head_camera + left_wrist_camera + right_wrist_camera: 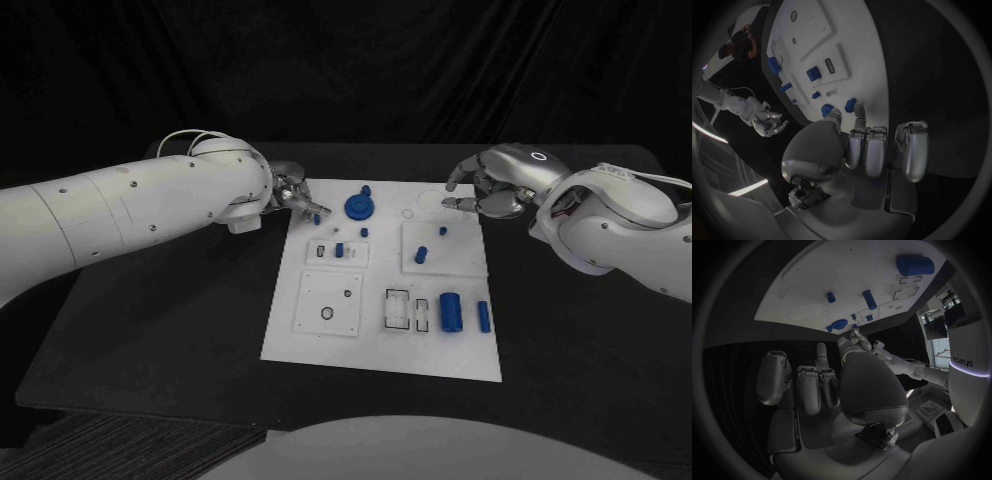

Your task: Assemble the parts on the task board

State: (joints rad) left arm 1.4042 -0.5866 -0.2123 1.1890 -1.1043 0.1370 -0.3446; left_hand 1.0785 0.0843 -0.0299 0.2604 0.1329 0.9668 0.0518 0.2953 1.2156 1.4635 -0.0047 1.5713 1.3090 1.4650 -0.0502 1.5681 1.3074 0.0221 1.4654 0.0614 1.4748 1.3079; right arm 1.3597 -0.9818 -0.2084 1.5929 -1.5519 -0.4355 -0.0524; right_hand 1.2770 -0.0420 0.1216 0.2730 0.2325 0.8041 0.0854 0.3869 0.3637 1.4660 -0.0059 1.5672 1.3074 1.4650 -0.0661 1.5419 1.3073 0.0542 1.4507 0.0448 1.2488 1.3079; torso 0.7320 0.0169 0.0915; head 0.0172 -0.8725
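Note:
The white task board lies in the middle of the table. Blue parts stand on it: a round knobbed piece, a small peg, a block, a peg and two cylinders. My left hand hovers at the board's far left corner with fingers curled in. Its fingertips reach to the small peg, which sits between them. My right hand hangs over the far right corner, fingers curled and holding nothing. The board lies beyond it.
Recessed slots and small holes mark the board's near half. A faint round outline sits under the right hand. The black table spreads on both sides of the board, and a dark curtain hangs behind.

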